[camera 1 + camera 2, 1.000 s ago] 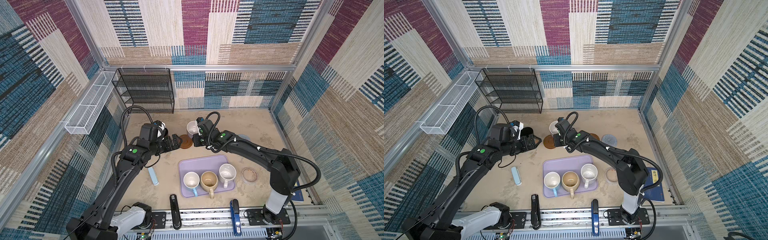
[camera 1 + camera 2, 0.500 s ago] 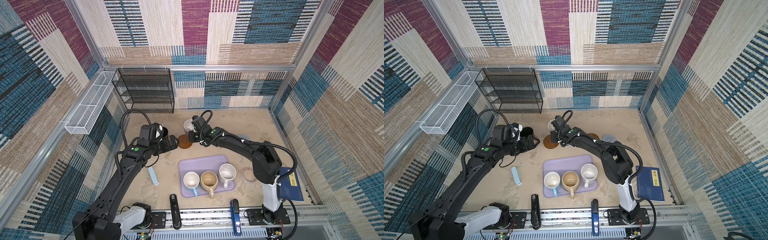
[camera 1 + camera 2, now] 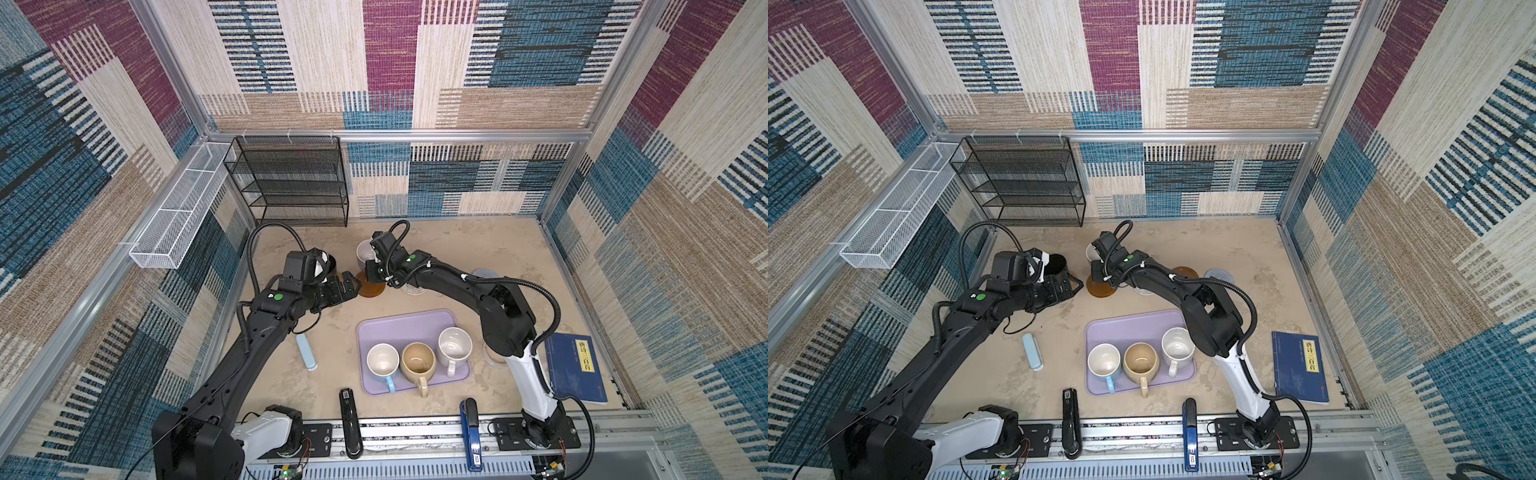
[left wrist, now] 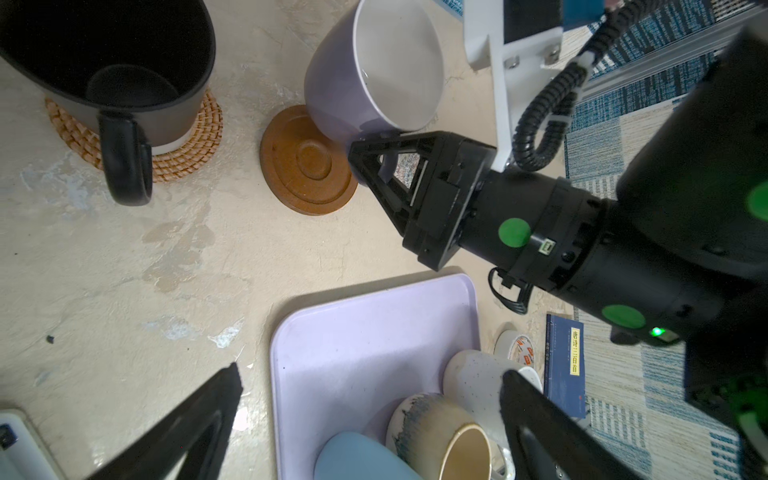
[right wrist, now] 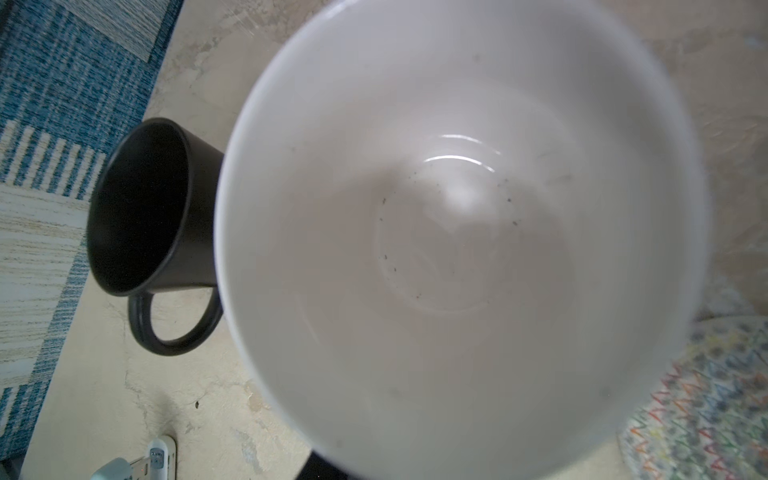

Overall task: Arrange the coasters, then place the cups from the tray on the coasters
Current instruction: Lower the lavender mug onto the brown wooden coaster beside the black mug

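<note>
My right gripper [image 3: 376,272] is shut on the lavender cup [image 4: 374,70], which fills the right wrist view. The cup hangs tilted over the far edge of a brown wooden coaster [image 4: 307,162]; I cannot tell whether it touches. The black cup [image 4: 108,62] stands on the rattan coaster [image 4: 195,141]. My left gripper [image 4: 372,376] is open and empty just left of the brown coaster [image 3: 370,289]. On the lavender tray [image 3: 407,328] stand the light blue cup [image 3: 382,361], the beige cup [image 3: 417,363] and the speckled white cup [image 3: 455,343]. A lacy coaster [image 3: 413,289], a second brown coaster [image 3: 1185,272] and a blue-grey coaster [image 3: 1219,274] lie under the right arm.
A black mesh rack [image 3: 291,183] and a white wire basket [image 3: 178,208] stand at the back left. A blue book [image 3: 575,368] lies at the right. A pale blue case [image 3: 306,351], a black stapler [image 3: 349,419] and a blue stapler [image 3: 469,432] lie near the front.
My right gripper has carried the lavender cup a little to the left, over the brown coaster. The left arm has hardly moved and stays open.
</note>
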`<state>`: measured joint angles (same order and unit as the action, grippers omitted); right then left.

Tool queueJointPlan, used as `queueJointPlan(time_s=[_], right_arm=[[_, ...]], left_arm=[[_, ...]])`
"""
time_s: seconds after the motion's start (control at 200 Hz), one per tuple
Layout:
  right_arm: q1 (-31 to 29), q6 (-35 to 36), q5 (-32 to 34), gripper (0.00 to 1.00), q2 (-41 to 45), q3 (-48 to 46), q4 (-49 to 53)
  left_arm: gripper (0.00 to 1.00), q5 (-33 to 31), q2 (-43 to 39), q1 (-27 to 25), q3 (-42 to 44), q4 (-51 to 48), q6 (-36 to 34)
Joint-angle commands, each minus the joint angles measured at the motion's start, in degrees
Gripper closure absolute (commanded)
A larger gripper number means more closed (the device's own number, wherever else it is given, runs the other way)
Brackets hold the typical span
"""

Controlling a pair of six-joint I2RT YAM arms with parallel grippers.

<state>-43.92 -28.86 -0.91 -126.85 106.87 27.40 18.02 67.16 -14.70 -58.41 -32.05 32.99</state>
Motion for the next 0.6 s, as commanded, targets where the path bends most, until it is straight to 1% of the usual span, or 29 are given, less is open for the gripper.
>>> queueJointPlan(time_s=[0.0,0.085,0.255,0.596], right_arm=[[-0.8,-0.9,0.3,1.0,0.7,-0.1,-0.8],[-1.0,-1.3,-1.1,1.0,0.3,-0.2,-0.3],[-2.1,-1.6,-1.5,1.0,0.0,0.0,0.3],[-2.2,-1.8,-0.4,1.0,-2.6,2.1,2.7]], left_arm=[[0.0,0.0,0.3,0.2,-0.7,-0.1,0.1],[0.0,0.6,0.8,0.2,-0.8,-0.4,0.1],[0.0,1.2,0.8,0.2,-0.5,-0.1,0.6],[0.0,0.9,0.3,0.2,-0.2,-1.3,0.2]])
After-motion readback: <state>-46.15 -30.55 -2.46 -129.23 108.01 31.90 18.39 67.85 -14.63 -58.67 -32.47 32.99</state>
